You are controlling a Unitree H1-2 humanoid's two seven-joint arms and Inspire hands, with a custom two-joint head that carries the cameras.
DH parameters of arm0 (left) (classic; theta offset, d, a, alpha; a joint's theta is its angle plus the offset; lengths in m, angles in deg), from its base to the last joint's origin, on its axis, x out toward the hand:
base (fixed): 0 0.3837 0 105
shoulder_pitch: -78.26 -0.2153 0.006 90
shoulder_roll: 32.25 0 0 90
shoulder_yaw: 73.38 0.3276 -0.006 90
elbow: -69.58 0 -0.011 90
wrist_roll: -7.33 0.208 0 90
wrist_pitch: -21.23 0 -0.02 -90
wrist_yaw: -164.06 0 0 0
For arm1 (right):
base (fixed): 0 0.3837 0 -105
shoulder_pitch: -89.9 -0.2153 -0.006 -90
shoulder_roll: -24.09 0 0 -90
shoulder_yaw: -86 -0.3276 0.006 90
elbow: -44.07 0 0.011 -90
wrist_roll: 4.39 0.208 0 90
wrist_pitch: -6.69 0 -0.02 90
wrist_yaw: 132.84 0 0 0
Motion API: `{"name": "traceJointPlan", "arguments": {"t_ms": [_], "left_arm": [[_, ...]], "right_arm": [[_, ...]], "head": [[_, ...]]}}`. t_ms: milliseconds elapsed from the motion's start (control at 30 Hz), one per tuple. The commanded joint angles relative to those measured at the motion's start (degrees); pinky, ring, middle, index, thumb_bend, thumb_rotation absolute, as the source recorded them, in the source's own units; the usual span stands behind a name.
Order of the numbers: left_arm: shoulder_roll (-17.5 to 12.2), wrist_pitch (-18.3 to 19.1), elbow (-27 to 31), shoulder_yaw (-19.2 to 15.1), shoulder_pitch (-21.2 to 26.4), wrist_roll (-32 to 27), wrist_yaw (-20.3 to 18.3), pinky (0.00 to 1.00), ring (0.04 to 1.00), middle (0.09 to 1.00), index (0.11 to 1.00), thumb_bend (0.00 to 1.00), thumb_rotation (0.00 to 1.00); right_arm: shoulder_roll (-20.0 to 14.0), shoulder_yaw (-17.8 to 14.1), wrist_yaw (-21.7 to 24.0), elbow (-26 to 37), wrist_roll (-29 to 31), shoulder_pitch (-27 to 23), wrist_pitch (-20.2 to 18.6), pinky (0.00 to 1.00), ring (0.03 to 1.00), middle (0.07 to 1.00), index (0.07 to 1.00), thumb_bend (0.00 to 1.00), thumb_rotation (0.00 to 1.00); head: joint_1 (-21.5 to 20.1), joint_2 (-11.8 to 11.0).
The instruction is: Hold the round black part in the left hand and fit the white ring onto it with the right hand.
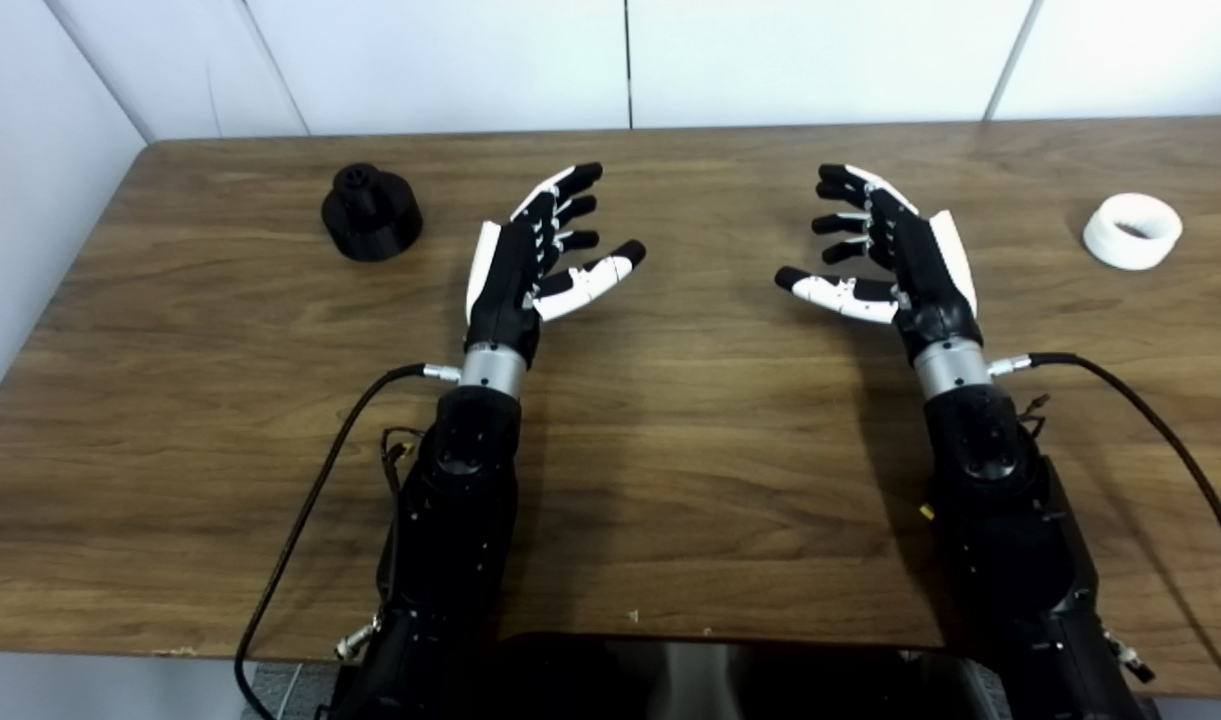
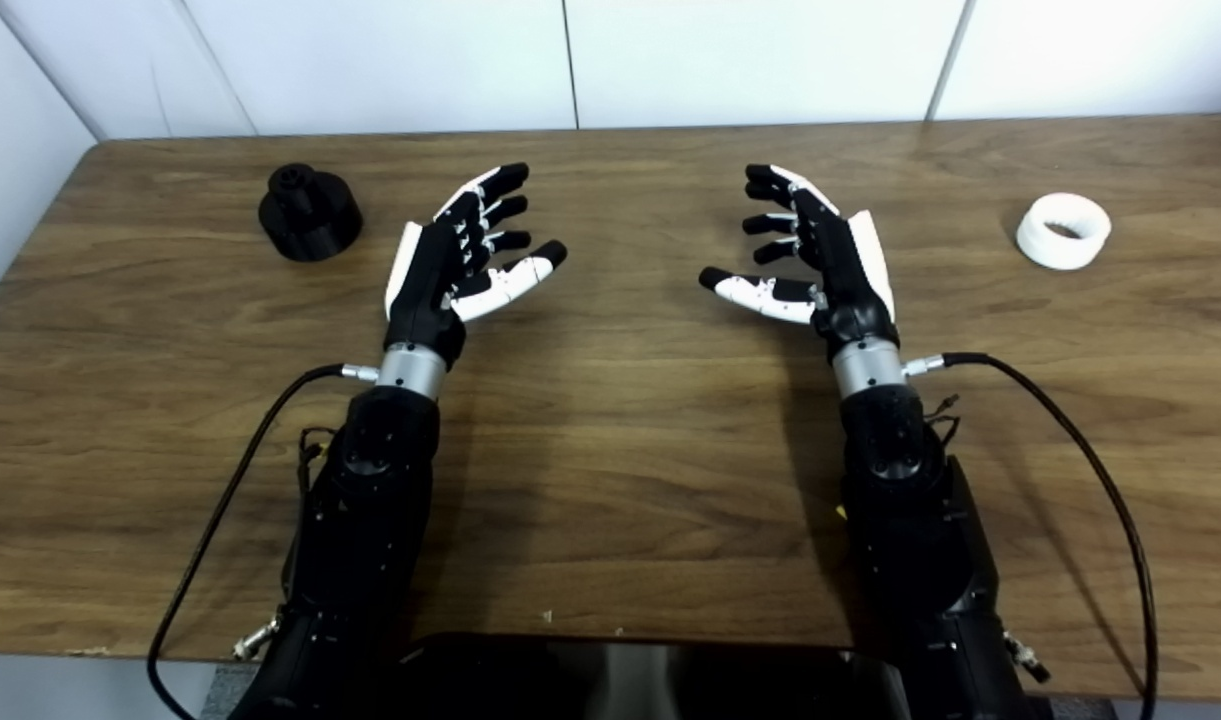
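Left hand (image 1: 530,265) spread, right hand (image 1: 895,265) spread, black part (image 1: 371,213) far left, white ring (image 1: 1132,231) far right

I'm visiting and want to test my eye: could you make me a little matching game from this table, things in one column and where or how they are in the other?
Things:
1. round black part
2. white ring
3. left hand
4. table

Places or states:
A. far right, lying flat on the wood
B. brown wood, carrying everything
C. far left, standing alone, untouched
D. open, holding nothing, left of centre

Pairs: 1-C, 2-A, 3-D, 4-B
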Motion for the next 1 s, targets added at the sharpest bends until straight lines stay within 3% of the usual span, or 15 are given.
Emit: {"name": "traceJointPlan", "arguments": {"t_ms": [0,533,767,967], "left_arm": [[-0.7,-1.0,2.4,0.3,2.1,1.8,0.9,0.73,0.846,0.881,0.801,0.68,0.16],[-0.9,-0.9,2.8,0.3,1.8,1.8,0.5,0.73,0.850,0.888,0.806,0.67,0.13],[-2.5,-0.6,3.4,1.0,1.9,7.2,2.4,0.75,0.838,0.865,0.802,0.68,0.18],[-4.0,0.0,3.8,0.9,2.4,8.3,2.2,0.76,0.847,0.869,0.807,0.70,0.21]], "right_arm": [[-0.1,-0.2,-0.1,1.4,0.2,-2.2,1.4,0.57,0.697,0.802,0.813,0.71,0.09],[0.2,-0.2,-0.3,1.1,0.2,-2.2,1.6,0.57,0.695,0.799,0.811,0.71,0.08],[0.3,0.0,-0.4,0.9,-0.3,-2.2,1.5,0.58,0.688,0.795,0.809,0.71,0.08],[0.4,0.0,-0.6,0.6,-0.3,-2.5,1.6,0.57,0.692,0.797,0.811,0.71,0.08]], "head": [[0.3,0.0],[0.5,-0.1],[0.9,-0.5],[0.9,-0.6]]}}
